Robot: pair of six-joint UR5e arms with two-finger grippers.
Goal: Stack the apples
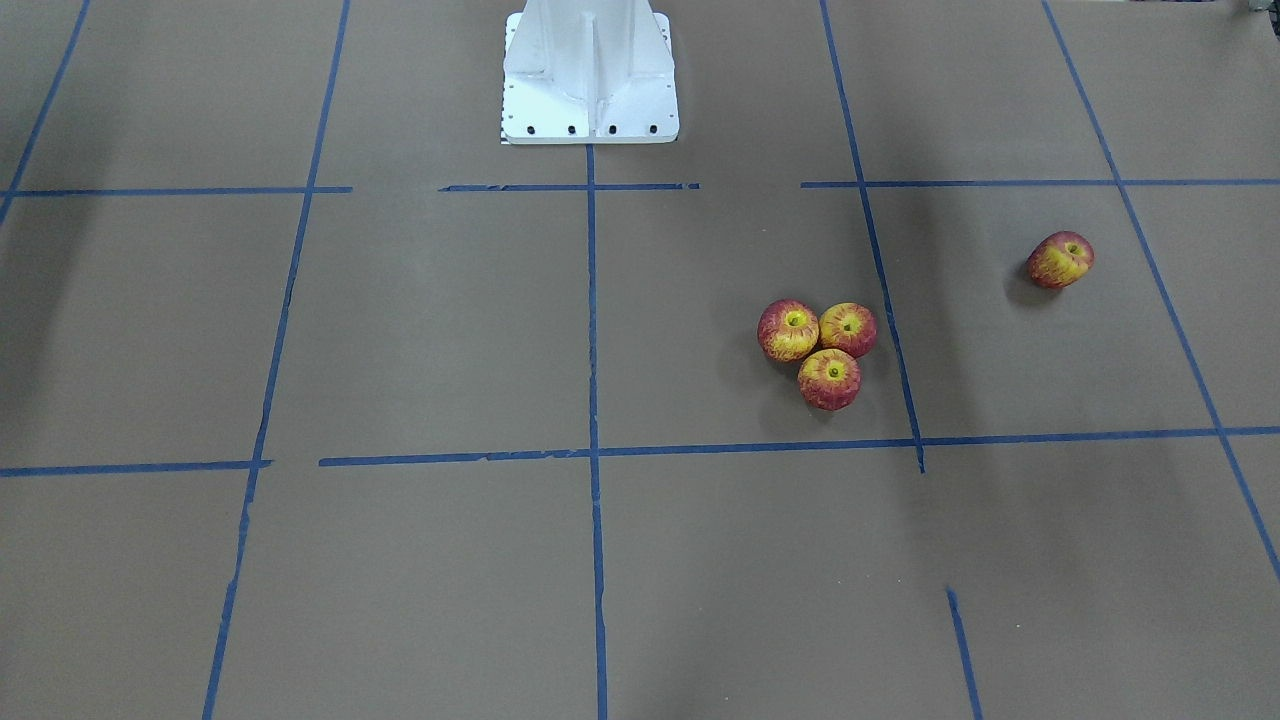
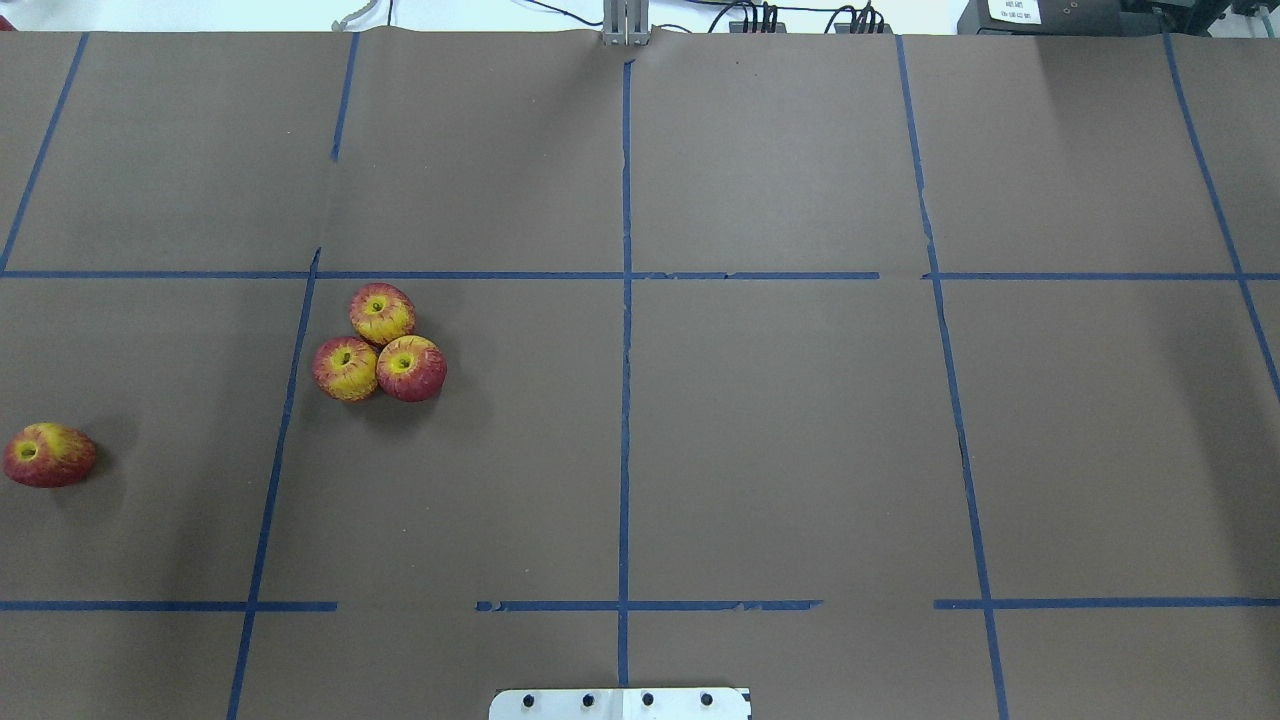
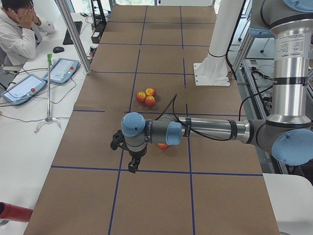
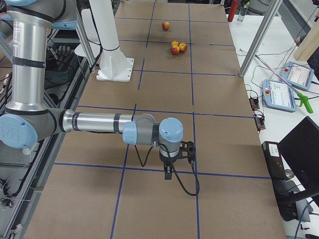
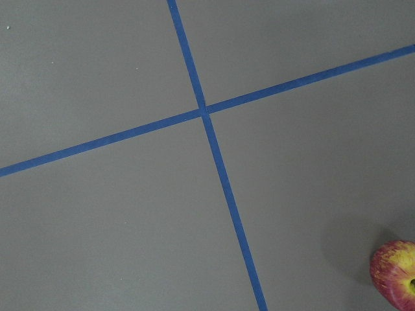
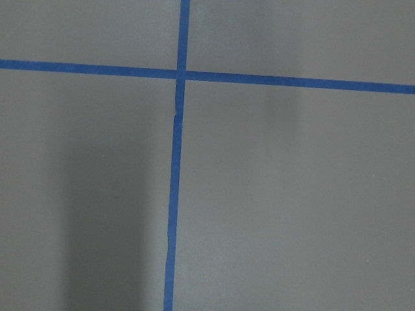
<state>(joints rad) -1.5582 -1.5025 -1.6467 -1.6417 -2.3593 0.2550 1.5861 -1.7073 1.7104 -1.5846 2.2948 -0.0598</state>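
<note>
Three red-and-yellow apples sit touching in a cluster on the brown table, stem dimples up. One more apple lies tilted, apart, toward the robot's left end. It shows at the left wrist view's lower right corner and is half hidden behind the left arm in the exterior left view. My left gripper hangs above the table near that lone apple. My right gripper hangs over the table's far right part, away from all apples. Both show only in side views, and both are open.
The white robot base stands at the table's robot-side edge. Blue tape lines grid the brown table. An operator, tablets and metal posts are on the side bench beyond the far edge.
</note>
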